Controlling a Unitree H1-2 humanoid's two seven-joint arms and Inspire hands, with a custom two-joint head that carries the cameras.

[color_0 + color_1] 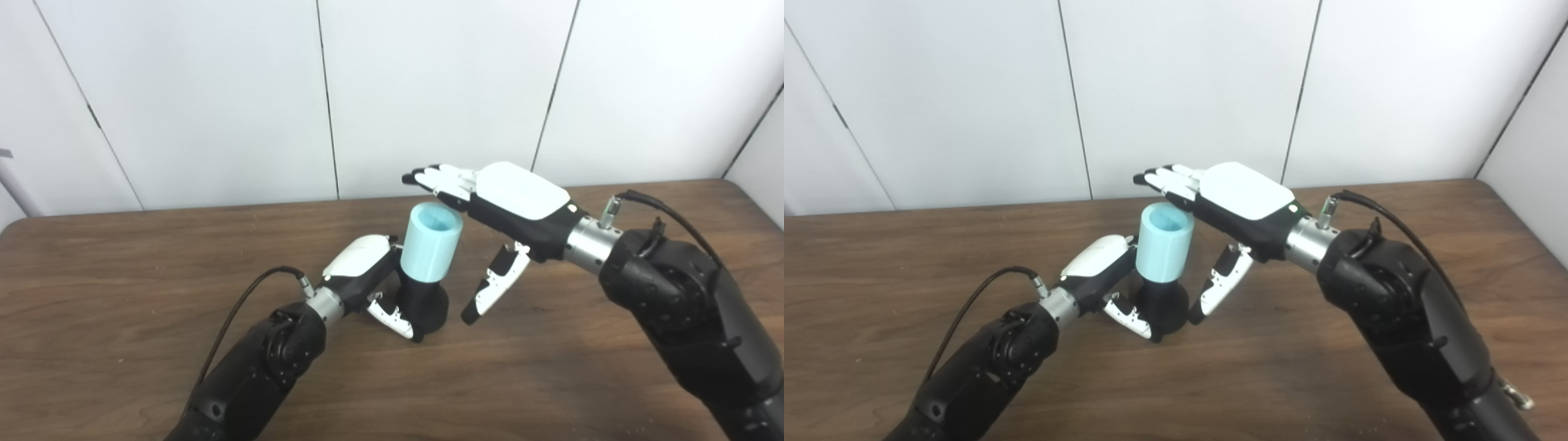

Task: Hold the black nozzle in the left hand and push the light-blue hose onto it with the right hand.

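Two hands, two parts. Left eye view: hose (432, 244), a smooth pale-blue cylinder, upright, seated on the matte black nozzle (424, 303) near the worktop (122, 275) centre; left hand (367, 275) wrapped round the nozzle. Right eye view: right hand (1225, 208) spread flat, empty, palm down, just above and right of the hose rim; push axis judged straight down.

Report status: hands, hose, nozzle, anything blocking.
Left hand shut on black nozzle. Right hand open, fingers above light-blue hose. Hose upright on nozzle. Nothing blocking.
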